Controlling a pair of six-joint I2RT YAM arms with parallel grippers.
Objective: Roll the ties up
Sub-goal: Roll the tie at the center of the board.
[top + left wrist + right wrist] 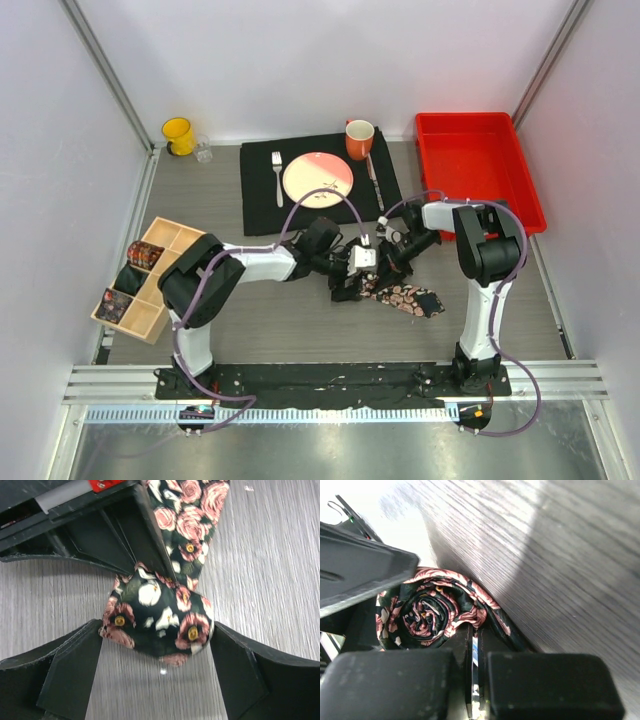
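A black tie with pink roses lies at mid-table, its flat end (408,299) trailing right. Its other end is wound into a fist-sized coil (157,622), whose spiral face (427,611) shows in the right wrist view. My left gripper (157,635) is open, its fingertips (75,665) standing at either flank of the coil. My right gripper (476,650) is shut, pinching the tie's fabric at the edge of the coil. In the top view both grippers meet over the coil (355,283). Rolled ties (145,255) sit in the wooden box.
A wooden divided box (150,318) stands at the left. At the back lie a black placemat (260,195) with a plate (318,178), fork (277,172), knife (374,180) and orange mug (359,138). A red bin (475,165), yellow mug (178,135) and glass (203,151) stand along the back.
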